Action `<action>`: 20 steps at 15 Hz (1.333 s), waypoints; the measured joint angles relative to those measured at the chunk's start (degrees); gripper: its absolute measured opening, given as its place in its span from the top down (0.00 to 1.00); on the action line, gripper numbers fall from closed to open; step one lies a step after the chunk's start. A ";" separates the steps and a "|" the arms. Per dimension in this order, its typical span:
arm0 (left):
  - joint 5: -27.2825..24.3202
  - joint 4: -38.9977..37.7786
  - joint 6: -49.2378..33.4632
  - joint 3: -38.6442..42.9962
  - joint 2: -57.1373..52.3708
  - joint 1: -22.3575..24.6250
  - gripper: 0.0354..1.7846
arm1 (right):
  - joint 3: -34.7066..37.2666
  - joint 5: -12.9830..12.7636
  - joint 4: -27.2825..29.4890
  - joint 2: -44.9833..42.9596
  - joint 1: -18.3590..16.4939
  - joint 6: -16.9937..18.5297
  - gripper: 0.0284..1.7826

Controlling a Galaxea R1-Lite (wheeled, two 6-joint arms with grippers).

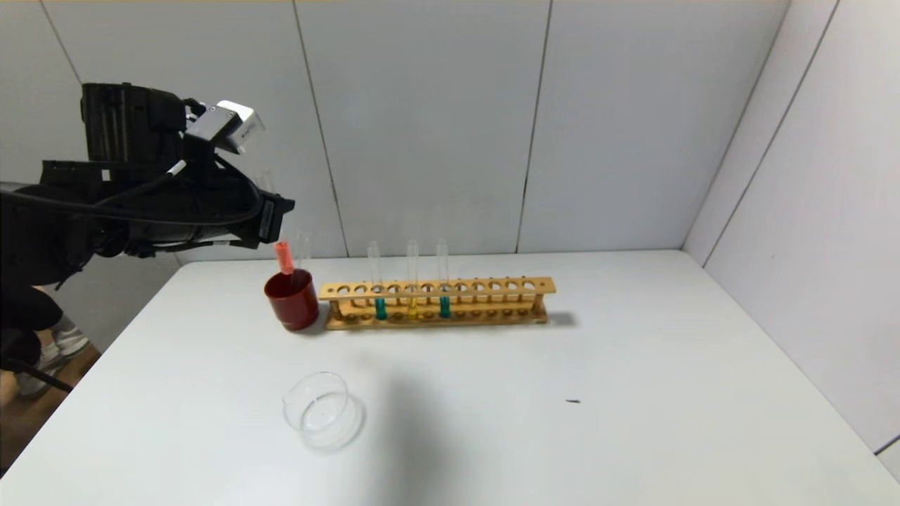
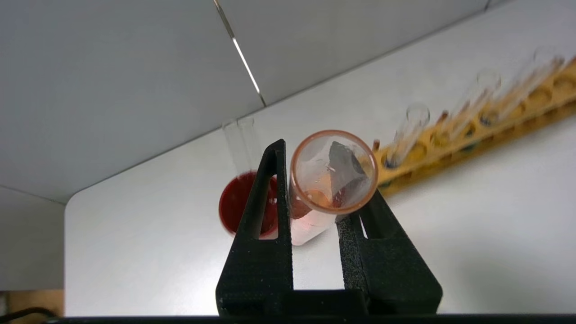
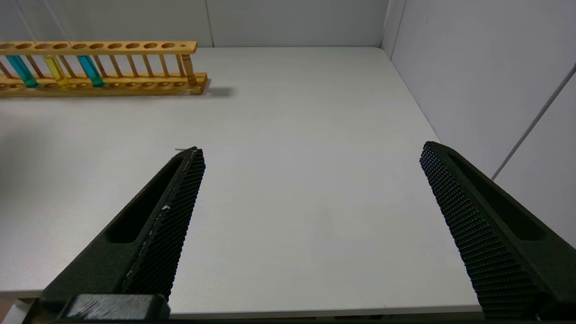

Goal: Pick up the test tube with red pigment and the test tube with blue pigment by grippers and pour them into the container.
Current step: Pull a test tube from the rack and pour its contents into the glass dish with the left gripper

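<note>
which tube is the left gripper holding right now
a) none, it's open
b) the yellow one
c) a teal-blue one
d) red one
d: in the left wrist view the left gripper is shut on the test tube with red pigment, above the dark red cup.

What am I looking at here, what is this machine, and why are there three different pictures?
This is a two-armed robot at a white table. One picture comes from a camera on its head; the other two from cameras on its wrists.

The left gripper, raised near the back wall, has its jaws shut on the test tube with red pigment, seen mouth-on. The tube's lower end hangs at a dark red cup.

The right gripper waits over the table's right side, jaws wide apart.

Also on the table: a wooden rack holding two blue tubes with a yellow tube between them, and the clear glass container.
</note>
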 joint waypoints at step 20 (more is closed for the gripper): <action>-22.74 -40.88 38.58 40.20 -6.31 10.06 0.83 | 0.00 0.00 0.00 0.00 0.00 0.00 0.02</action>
